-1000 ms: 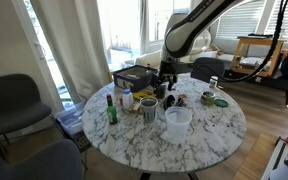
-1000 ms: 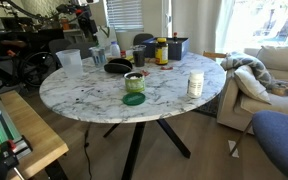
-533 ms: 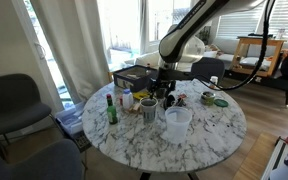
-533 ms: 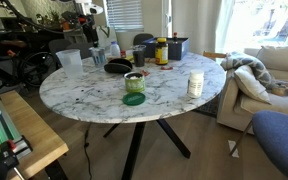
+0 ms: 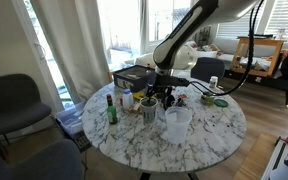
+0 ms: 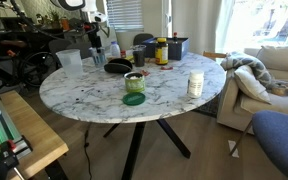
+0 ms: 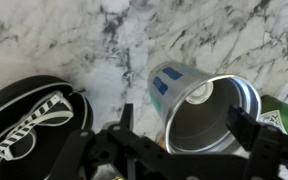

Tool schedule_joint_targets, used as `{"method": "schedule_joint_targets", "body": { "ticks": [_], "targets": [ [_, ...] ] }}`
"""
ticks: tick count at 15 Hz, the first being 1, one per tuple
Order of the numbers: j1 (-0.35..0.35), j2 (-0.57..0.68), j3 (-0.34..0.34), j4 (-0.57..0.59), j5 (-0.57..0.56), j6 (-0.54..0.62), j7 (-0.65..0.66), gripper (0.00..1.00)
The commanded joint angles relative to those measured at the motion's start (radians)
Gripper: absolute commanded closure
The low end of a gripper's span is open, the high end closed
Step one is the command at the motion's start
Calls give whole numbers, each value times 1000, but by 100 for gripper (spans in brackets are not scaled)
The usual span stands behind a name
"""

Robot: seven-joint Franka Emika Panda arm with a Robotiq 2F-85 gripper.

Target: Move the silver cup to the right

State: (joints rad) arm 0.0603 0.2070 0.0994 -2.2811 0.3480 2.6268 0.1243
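Observation:
The silver cup [image 7: 199, 115] is a metal tumbler with blue and teal patches. In the wrist view it stands on the marble table [image 7: 64, 40] with its open mouth towards the camera. My gripper [image 7: 191, 122] is open, with one finger [image 7: 127, 118] left of the cup's rim and the other [image 7: 254, 125] over its mouth; I see no contact. In both exterior views the gripper [image 5: 166, 96] [image 6: 96, 48] hangs low over the clutter at the table's crowded side.
A black pouch [image 7: 29, 120] lies just left of the cup. A translucent tub [image 5: 177, 120], a green bottle [image 5: 111, 108], a glass jar [image 6: 134, 82], a green lid [image 6: 133, 99], a white bottle [image 6: 195, 84] and a black box [image 6: 176, 46] stand on the table.
The arm has bent and lowered, bringing the gripper down towards the table around the cup. The objects on the table have not moved.

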Motion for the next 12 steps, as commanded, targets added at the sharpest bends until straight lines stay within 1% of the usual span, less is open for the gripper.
{"method": "schedule_joint_targets", "body": {
  "ticks": [1, 3, 4, 5, 9, 12],
  "targets": [
    [0, 47, -4, 31, 2, 38, 30, 37],
    [-2, 55, -10, 36, -5, 50, 42, 54],
    [1, 54, -19, 36, -24, 44, 57, 61],
    [8, 53, -33, 35, -56, 34, 82, 69],
    [28, 52, -80, 31, -188, 18, 169, 99],
    [28, 41, -85, 37, -226, -2, 200, 99]
  ]
}}
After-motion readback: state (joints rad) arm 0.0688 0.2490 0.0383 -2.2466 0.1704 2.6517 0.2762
